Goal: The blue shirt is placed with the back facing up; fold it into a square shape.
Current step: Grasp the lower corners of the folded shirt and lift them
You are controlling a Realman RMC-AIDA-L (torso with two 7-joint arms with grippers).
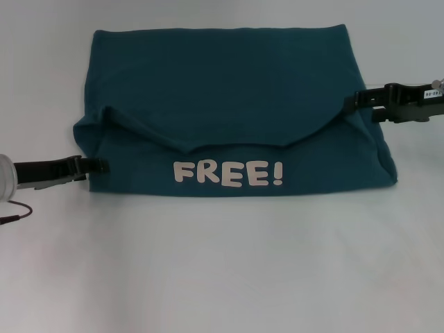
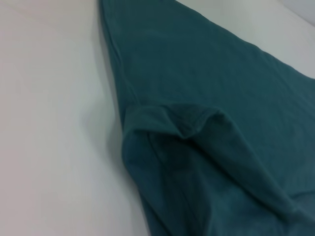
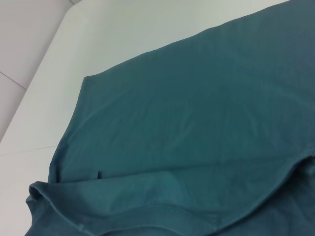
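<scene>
The blue shirt (image 1: 229,111) lies on the white table, partly folded. Its plain upper layer is folded down, with a curved hem edge across the middle. A strip with white "FREE!" lettering (image 1: 227,173) shows along the near edge. My left gripper (image 1: 97,166) is at the shirt's near left edge, low by the table. My right gripper (image 1: 352,103) is at the shirt's right edge, at mid height. The left wrist view shows a folded sleeve hem (image 2: 182,123) on the shirt. The right wrist view shows plain teal cloth (image 3: 197,123) and a hem.
The white table (image 1: 222,270) spreads on all sides of the shirt. A thin black cable (image 1: 17,211) hangs by the left arm at the left edge. The table's far edge shows in the right wrist view (image 3: 44,59).
</scene>
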